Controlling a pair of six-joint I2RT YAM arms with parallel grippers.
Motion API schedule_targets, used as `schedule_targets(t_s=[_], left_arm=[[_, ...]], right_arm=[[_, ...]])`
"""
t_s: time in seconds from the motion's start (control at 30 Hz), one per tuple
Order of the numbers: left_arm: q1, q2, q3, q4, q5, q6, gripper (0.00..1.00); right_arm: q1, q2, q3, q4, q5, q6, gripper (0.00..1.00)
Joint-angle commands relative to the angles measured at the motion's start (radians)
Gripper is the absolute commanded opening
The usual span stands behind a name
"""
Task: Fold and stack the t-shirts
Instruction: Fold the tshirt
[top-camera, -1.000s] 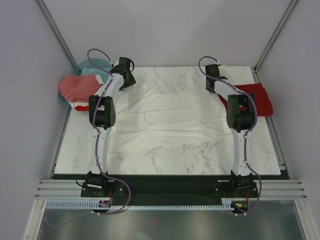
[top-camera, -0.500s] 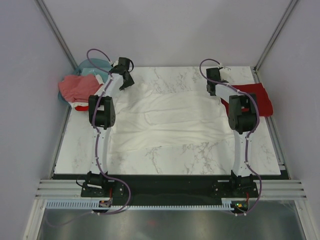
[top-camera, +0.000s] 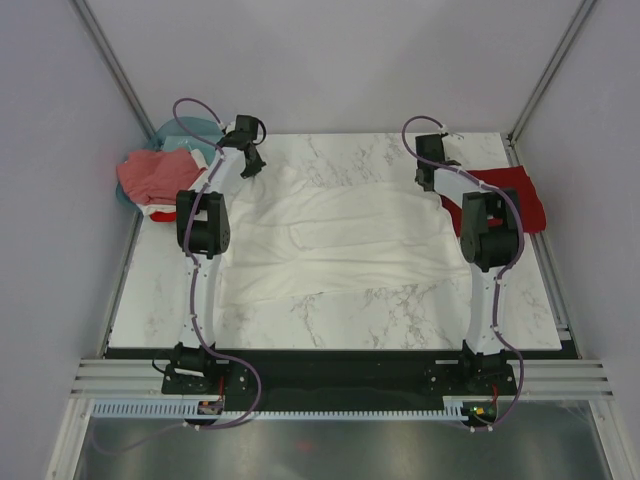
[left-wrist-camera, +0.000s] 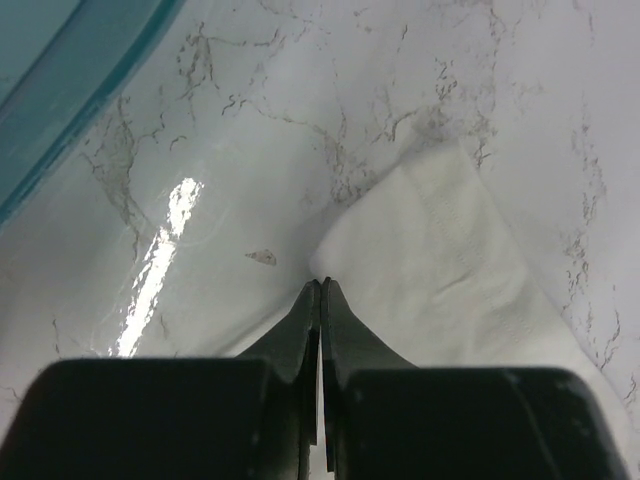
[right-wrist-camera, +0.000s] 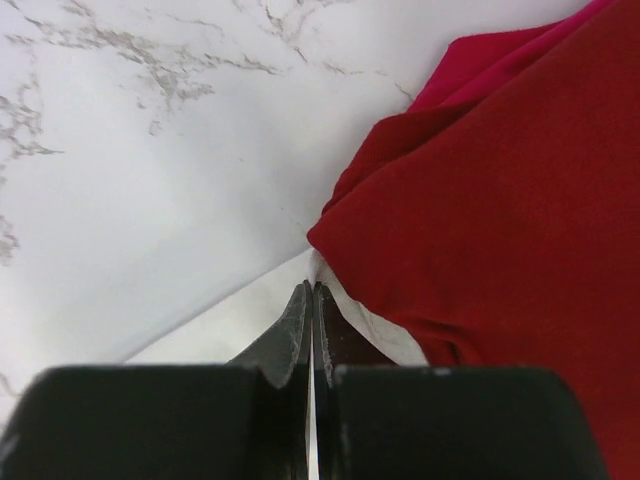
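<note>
While a white tee (top-camera: 330, 240) lies spread flat across the middle of the marble table (top-camera: 340, 315), its two far corners are pinched — one by each arm. The left end effector (top-camera: 251, 165) is seen closed at the tee's far left corner, near a teal basket (top-camera: 172, 133). From its wrist camera the fingertips (left-wrist-camera: 308, 310) are shown pressed together, with the cloth's edge apparently caught between them. The right end effector (top-camera: 428, 180) is likewise closed, on a thin strip of white hem lying against a red tee (top-camera: 522, 195) at the table's far right edge.

The step in hand is judged to be the first fold of the white tee: its far edge is gripped but not yet lifted. For the next move, both corners would need to be raised together and carried toward the near edge, kept level so that the cloth is doubled evenly — and the red tee must not be dragged along by the right arm.

The white tee is seen as wide, soft and lightly wrinkled, with a long crease across its middle; no print is visible. Pink tees (top-camera: 152, 175) are heaped on the basket at the far left.
</note>
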Motion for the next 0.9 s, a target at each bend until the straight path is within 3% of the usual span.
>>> schedule_targets(t_s=[0.0, 0.23, 0.87], left_arm=[[0.002, -0.085, -0.077, 0.075, -0.011, 0.026, 0.02], [0.0, -0.343, -0.423, 0.351, -0.003, 0.018, 0.02], [0.0, -0.489, -0.602, 0.426, -0.023, 0.0, 0.02]], right_arm=[[-0.014, -0.103, -0.018, 0.012, -0.035, 0.025, 0.0], [-0.066, -0.148, -0.067, 0.031, -0.127, 0.083, 0.0], [-0.086, -0.235, -0.148, 0.054, -0.19, 0.117, 0.0]])
